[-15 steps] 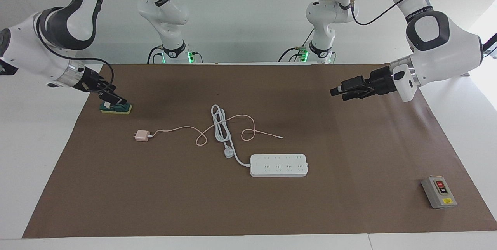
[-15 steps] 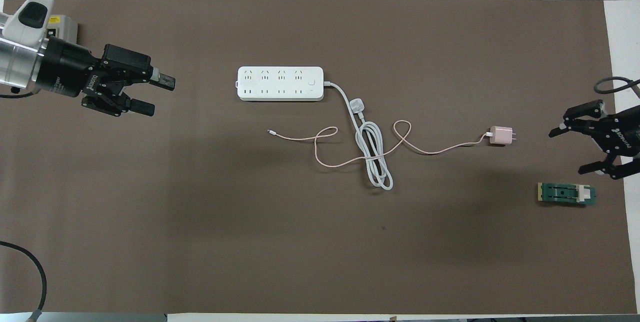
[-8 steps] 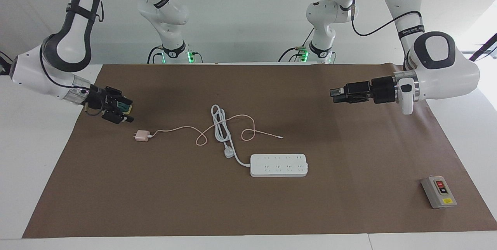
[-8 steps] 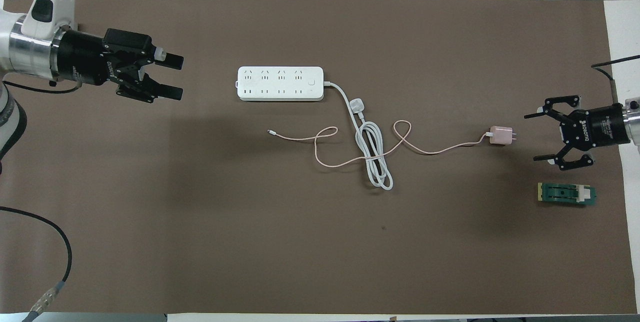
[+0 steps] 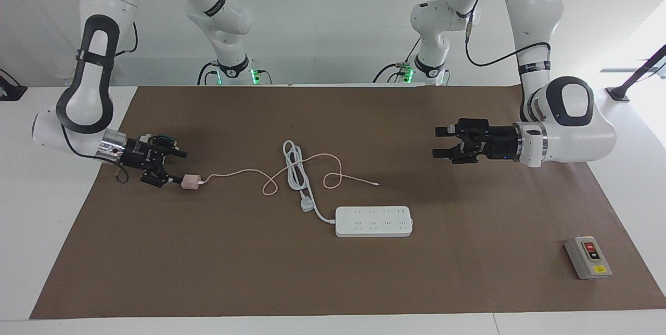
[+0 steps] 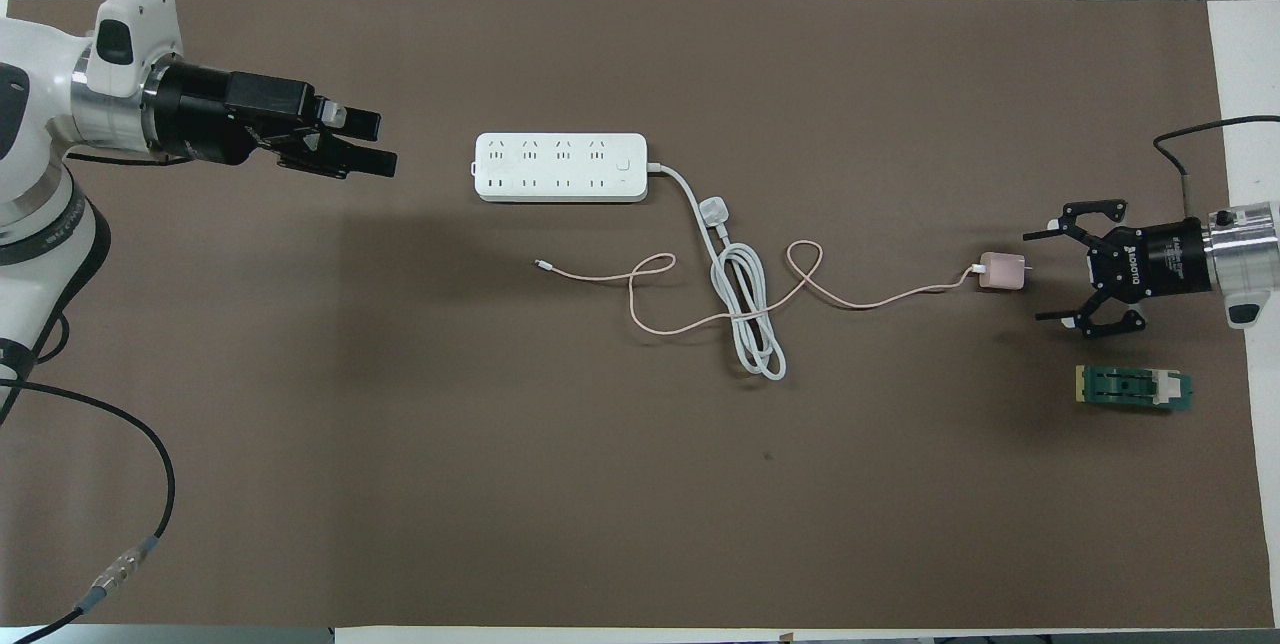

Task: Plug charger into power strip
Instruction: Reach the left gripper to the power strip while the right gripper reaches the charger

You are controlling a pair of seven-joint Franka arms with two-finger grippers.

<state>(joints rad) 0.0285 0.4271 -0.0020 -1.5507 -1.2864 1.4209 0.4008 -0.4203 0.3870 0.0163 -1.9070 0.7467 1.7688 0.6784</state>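
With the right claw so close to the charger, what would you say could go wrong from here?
1. The open right claw faces the charger's prong end, so closing there may pinch the prongs or push the small cube away.
2. The pink cable is threaded through the coiled white cord; lifting the charger may drag that cord and shift the power strip.
3. The left claw hangs open near the strip, not holding it down.

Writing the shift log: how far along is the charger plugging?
Nothing is done: the pale pink cube charger lies unplugged on the mat, apart from the flat white power strip. The right gripper, fingers open, is at the charger. The left gripper waits open. Left: grasping, carrying, plugging in.
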